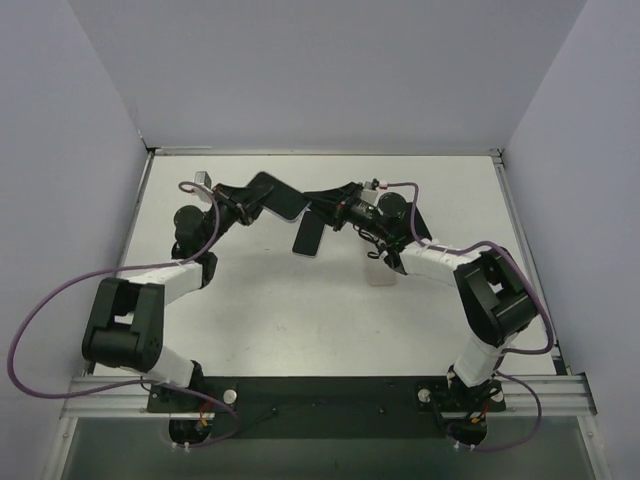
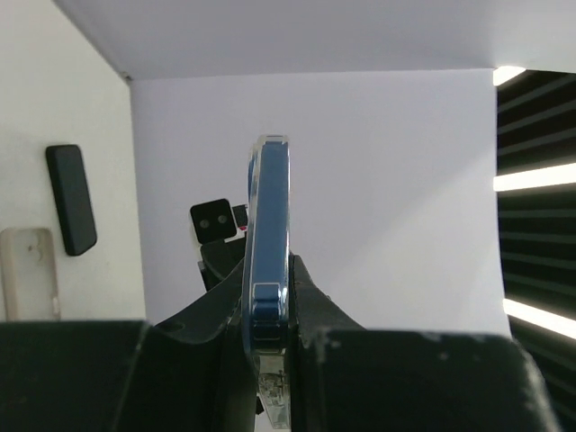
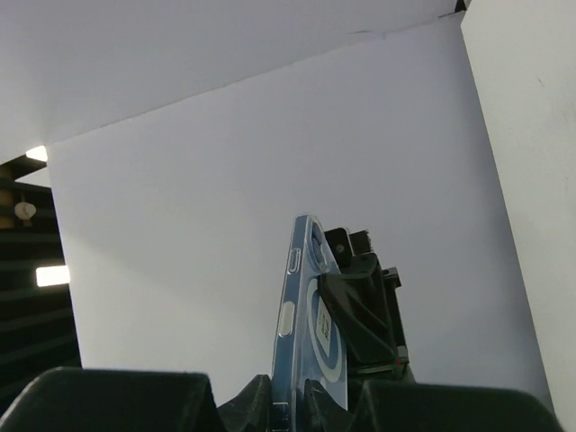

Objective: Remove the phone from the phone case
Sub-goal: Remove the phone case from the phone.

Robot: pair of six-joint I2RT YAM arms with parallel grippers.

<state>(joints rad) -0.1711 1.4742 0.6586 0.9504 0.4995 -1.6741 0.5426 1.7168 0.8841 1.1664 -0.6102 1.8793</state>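
A blue phone in a clear case (image 1: 283,197) is held in the air between both grippers, above the back middle of the table. My left gripper (image 1: 252,199) is shut on its left end; in the left wrist view the phone (image 2: 268,225) stands edge-on between the fingers of that gripper (image 2: 270,337). My right gripper (image 1: 320,203) is shut on its right end; in the right wrist view the cased phone (image 3: 306,306) rises edge-on from that gripper (image 3: 310,405), with the case's round ring facing the left gripper behind it.
A dark phone (image 1: 308,238) lies on the white table (image 1: 300,320) just below the held one, and another shows in the left wrist view (image 2: 72,200). A pale beige case (image 1: 380,270) lies near the right arm, also in the left wrist view (image 2: 30,273). Grey walls enclose the table.
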